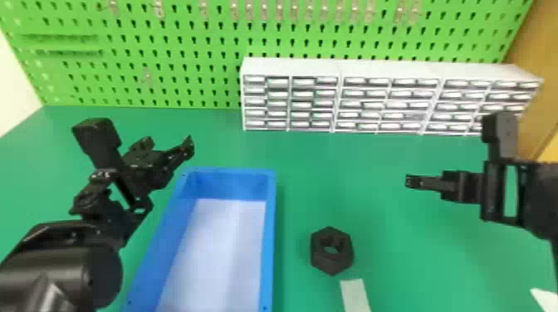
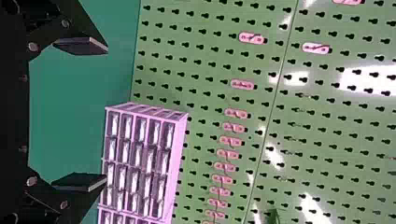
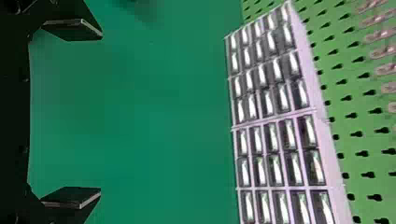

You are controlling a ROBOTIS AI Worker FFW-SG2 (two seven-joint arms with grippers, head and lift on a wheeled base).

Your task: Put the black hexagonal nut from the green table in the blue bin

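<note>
Nut (image 1: 331,266) on the tabletop (image 1: 315,166) lies left and to the near side of the spread right claw (image 1: 409,181), the closer one.

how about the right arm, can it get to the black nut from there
Probably yes. The right gripper is open, off to the right of the nut and farther forward, with nothing visible standing between them; the blue bin is on the nut's left side.
</note>
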